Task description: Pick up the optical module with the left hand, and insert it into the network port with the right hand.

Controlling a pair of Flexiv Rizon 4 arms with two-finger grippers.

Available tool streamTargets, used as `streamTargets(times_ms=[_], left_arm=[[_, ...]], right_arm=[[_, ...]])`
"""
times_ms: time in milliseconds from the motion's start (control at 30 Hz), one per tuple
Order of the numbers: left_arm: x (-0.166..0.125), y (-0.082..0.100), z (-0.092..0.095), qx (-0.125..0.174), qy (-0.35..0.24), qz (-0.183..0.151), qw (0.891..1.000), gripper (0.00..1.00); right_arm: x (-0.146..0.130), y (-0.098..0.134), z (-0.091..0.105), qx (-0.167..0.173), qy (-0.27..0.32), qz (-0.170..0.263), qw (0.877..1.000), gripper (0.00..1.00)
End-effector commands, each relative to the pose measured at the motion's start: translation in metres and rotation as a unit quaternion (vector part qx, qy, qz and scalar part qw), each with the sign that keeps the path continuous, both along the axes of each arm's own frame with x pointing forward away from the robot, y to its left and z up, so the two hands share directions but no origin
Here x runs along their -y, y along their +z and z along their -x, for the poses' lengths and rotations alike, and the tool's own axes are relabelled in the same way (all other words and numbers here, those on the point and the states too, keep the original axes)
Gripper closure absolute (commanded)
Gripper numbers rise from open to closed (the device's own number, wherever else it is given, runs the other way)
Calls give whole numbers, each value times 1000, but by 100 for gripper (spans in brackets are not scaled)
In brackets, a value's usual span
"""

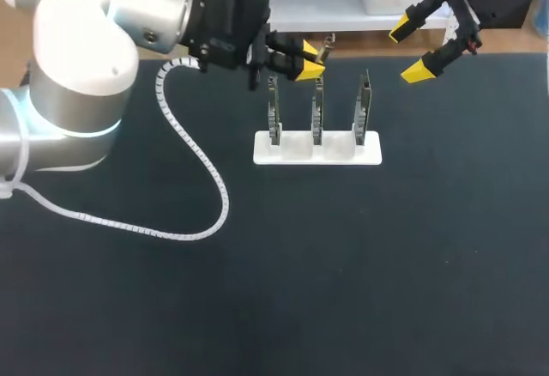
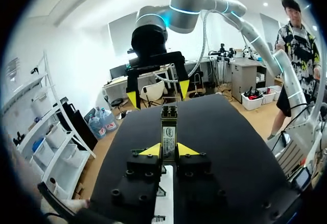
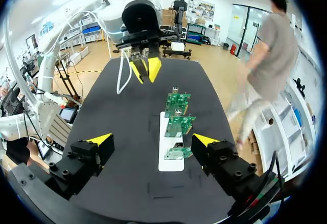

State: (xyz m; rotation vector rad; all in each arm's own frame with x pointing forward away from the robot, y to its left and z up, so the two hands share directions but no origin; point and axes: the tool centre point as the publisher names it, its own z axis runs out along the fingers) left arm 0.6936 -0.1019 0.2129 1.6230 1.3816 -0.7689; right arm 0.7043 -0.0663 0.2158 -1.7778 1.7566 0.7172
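The left end effector (image 2: pixel 168 150) held the optical module (image 2: pixel 168 129) clamped between its two yellow tips, one on each side, with the module standing upright and its metal end pointing away from the wrist. Below the module, a white strip (image 2: pixel 164 196) showed between the dark finger blocks, and the black tabletop (image 2: pixel 225 132) stretched out beyond it. Past the module hung the right end effector (image 2: pixel 158 94), its yellow tips spread well apart.
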Motion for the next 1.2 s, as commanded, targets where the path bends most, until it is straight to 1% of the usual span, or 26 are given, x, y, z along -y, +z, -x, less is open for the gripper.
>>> streamTargets(times_ms=[33, 200, 333, 1000, 1033, 1100, 1133, 1200], left_arm=[[8, -3, -14, -5, -9, -8, 1000, 100], [13, -1, -19, -5, -15, -13, 1000, 100], [18, 2, -18, -5, -32, -40, 999, 100], [18, 2, -18, -5, -32, -40, 999, 100], [20, 0, -15, -7, -28, -28, 999, 100], [24, -3, -11, -9, -21, 5, 1000, 100], [26, -4, -9, -11, -17, 15, 1000, 100], [33, -5, -8, -14, -18, 22, 999, 100]], right_arm=[[0, 0, 0, 0, -1, 0, 1000, 0], [0, 0, 0, 0, -1, 0, 1000, 0], [0, 0, 0, 0, -1, 0, 1000, 0], [0, 0, 0, 0, -1, 0, 1000, 0], [0, 0, 0, 0, -1, 0, 1000, 0], [0, 0, 0, 0, -1, 0, 1000, 0], [0, 0, 0, 0, -1, 0, 1000, 0], [0, 0, 0, 0, -1, 0, 1000, 0]])
